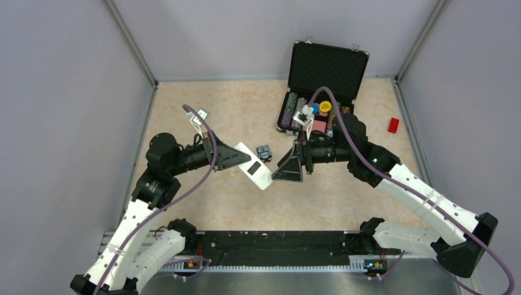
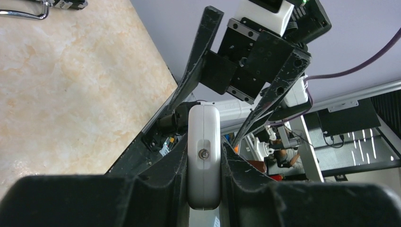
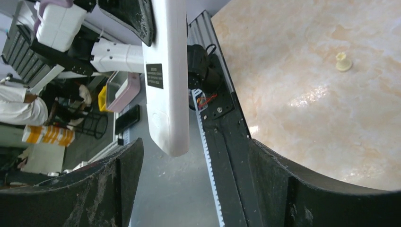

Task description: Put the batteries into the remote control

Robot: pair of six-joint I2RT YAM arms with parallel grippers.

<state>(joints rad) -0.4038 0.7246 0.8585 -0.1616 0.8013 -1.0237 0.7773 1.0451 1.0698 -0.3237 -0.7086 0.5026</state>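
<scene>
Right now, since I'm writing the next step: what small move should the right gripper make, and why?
Probably close the right gripper on the free end of the remote. It is open and empty, that end sits between its jaws, and the left gripper clamps the other end.

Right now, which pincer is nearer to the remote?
Left. The left pincer is shut on the remote, gripping it at one end. The right pincer is open, just off the free end, not touching it.
</scene>
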